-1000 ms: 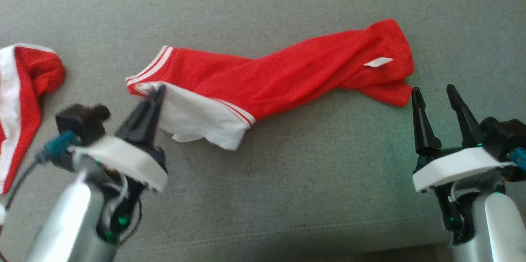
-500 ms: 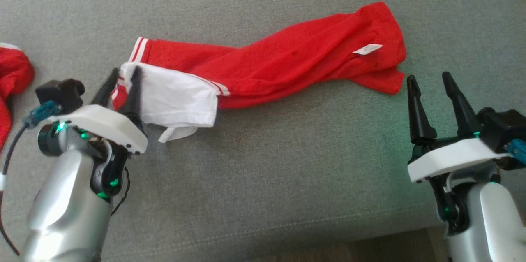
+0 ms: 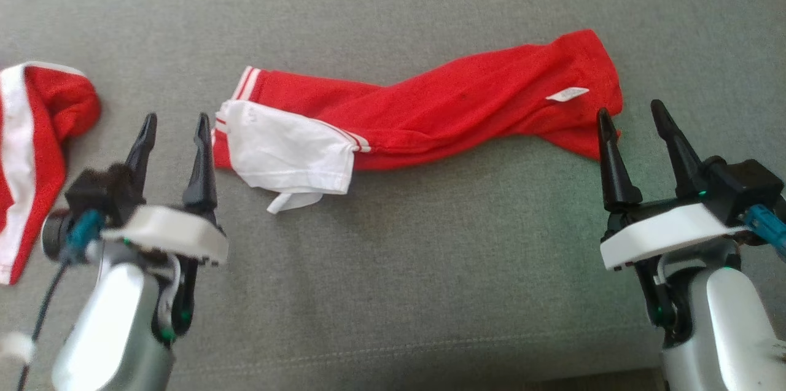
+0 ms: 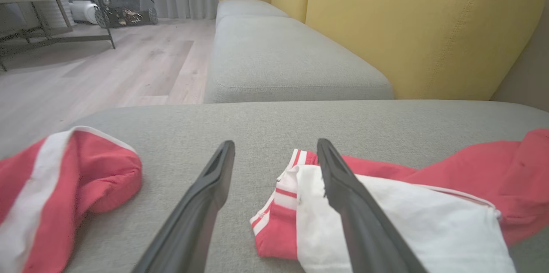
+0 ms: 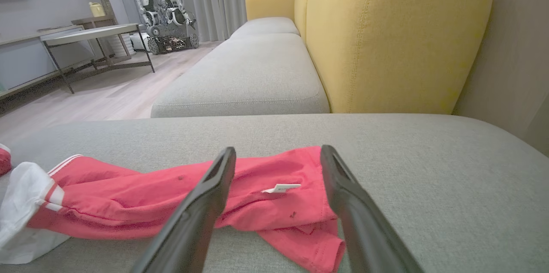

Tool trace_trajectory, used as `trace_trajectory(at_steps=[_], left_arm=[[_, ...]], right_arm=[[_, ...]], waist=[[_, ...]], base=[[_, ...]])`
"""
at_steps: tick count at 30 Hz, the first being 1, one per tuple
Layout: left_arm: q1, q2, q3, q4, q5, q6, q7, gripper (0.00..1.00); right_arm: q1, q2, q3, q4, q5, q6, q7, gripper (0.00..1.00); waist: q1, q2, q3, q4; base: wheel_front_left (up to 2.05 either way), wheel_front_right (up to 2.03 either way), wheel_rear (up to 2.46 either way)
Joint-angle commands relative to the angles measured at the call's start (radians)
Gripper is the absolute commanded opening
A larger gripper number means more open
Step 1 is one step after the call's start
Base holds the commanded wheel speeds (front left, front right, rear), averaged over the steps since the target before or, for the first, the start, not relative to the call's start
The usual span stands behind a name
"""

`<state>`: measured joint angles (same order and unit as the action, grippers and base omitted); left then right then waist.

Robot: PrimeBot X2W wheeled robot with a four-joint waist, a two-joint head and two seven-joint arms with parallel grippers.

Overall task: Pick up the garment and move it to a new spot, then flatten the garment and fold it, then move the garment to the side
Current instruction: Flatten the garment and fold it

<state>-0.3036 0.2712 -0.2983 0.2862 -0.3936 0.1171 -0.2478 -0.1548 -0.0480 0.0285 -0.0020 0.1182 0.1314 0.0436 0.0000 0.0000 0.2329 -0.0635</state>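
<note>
Left gripper (image 3: 176,118): released. Both dark fingers stand spread and nothing lies between them. It sits low over the grey seat cushion (image 3: 399,256).

Right gripper (image 3: 630,107): released. Its fingers are spread to a like width and hold nothing.

Garment (image 3: 430,108): red, twisted along its length, lying on the cushion and stretched across the space between the two grippers. No part of it is lifted.

- Its end with two white stripes lies just ahead of the left gripper, off that gripper's right finger.
- A white panel (image 3: 288,148) is turned over the red cloth at this end, and a loose white strip trails from it toward the gripper's side.
- In the left wrist view the right finger crosses in front of the white panel. I cannot tell whether they touch.
- The opposite end lies just ahead of the right gripper, mostly off its left finger. In the head view that fingertip overlaps the red corner. I cannot tell whether they touch.
- A small white label (image 5: 281,188) on the red cloth shows between the right gripper's fingers in the right wrist view.

Second red-and-white cloth (image 3: 37,133): bunched on the cushion to the outer left of the left gripper, well apart from the garment.

Beyond both grippers: a further grey seat with a yellow backrest (image 4: 420,28).
</note>
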Motion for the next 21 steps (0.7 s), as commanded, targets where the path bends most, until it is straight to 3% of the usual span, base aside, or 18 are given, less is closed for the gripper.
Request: trace_trajectory(at_steps=[1,9,21], left_arm=[[0.006,0.036,0.046,-0.068,0.021,0.016,-0.011,1.0],[0.162,0.044,0.051,-0.218,0.053,0.065,-0.013,1.0],[0.231,0.053,0.038,-0.266,0.049,0.087,0.018,1.0]], right_arm=[[-0.016,-0.005,0.025,-0.038,-0.008,-0.001,-0.008,1.0],[0.018,-0.009,0.036,-0.037,-0.023,-0.001,-0.003,1.0],[0.051,-0.011,0.039,-0.046,-0.017,-0.001,0.006,1.0]], waist=[[0.0,0.0,-0.02,0.014],[0.0,0.0,-0.074,0.025],[0.0,0.0,-0.109,0.026]], base=[[0.0,0.0,0.0],[0.0,0.0,0.0],[0.0,0.0,0.0]])
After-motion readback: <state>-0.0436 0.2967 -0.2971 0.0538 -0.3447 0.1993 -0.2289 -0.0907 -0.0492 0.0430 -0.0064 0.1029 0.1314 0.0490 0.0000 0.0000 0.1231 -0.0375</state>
